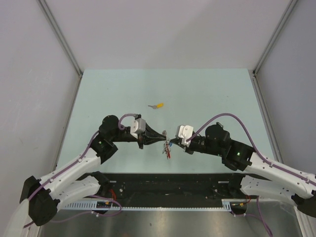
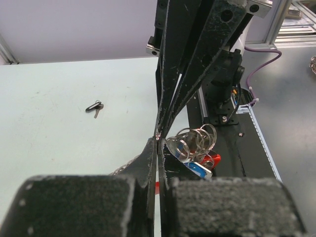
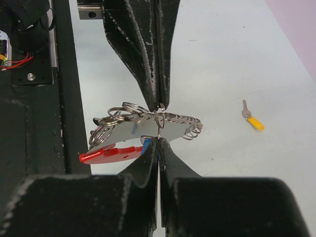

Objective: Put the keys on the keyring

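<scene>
Keyring (image 3: 159, 121) pinched, seemingly, between tightly closed left pincer (image 3: 161, 101) and right pincer (image 3: 159, 144).

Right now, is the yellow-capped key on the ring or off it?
Off: the yellow-capped key lies alone on the table, apart from the keyring.

No text, label, brand, number or sign is legible on anything in view.

The counter (image 1: 123, 89) is pale green, the keyring (image 3: 170, 118) silver. The red key (image 3: 111, 153), blue key (image 3: 146, 149) and yellow key (image 3: 253, 120) have coloured caps. The left end effector (image 3: 160, 104) and right end effector (image 3: 158, 143) are black.
</scene>
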Controlling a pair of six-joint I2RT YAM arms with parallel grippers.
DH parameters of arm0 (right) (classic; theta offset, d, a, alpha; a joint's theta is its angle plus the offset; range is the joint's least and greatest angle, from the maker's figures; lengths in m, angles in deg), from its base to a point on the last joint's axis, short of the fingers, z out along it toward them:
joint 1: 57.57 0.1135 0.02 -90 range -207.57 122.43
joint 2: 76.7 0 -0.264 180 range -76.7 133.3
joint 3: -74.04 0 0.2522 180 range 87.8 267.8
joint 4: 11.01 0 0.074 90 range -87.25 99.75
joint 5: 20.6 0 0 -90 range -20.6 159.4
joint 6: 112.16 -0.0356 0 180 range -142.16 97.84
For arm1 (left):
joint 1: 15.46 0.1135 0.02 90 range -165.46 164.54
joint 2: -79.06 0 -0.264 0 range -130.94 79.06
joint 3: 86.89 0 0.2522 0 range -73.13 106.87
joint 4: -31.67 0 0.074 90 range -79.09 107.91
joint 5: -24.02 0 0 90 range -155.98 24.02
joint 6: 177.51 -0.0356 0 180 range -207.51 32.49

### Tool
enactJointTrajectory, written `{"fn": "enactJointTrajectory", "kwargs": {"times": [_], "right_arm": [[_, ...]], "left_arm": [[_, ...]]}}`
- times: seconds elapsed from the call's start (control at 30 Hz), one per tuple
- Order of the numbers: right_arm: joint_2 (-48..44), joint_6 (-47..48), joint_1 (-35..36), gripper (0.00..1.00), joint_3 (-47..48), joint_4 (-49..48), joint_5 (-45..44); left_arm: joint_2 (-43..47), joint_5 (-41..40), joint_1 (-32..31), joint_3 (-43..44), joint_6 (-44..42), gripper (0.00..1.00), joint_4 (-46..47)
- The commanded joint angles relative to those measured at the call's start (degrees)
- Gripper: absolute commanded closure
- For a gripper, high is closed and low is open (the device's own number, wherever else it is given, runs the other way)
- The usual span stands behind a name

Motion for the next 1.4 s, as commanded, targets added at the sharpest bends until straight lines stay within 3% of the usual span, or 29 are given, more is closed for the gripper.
{"fn": "enactJointTrajectory", "kwargs": {"times": [0.0,0.57,0.77,1.03,1.37], "right_arm": [[-1.7,1.0,1.7,1.0,0.6,-7.2,1.8],[-3.0,-0.4,2.2,1.0,0.0,-8.0,-3.1],[-3.6,-2.5,0.5,1.0,0.7,-6.6,-1.7],[-4.5,-12.9,-3.6,1.0,1.4,3.5,-6.0],[-0.7,-22.4,-9.2,1.0,1.7,20.7,-13.9]], "left_arm": [[-1.1,0.5,-0.9,2.4,0.3,1.0,-1.1],[-0.9,-2.2,-2.3,2.6,-1.1,1.0,-2.8],[2.6,-10.8,-2.2,0.6,-0.7,1.0,-1.6],[7.3,-23.2,-2.2,-1.0,1.1,1.0,-1.8],[23.8,-32.9,-2.2,-1.7,2.3,1.0,-16.6]]}}
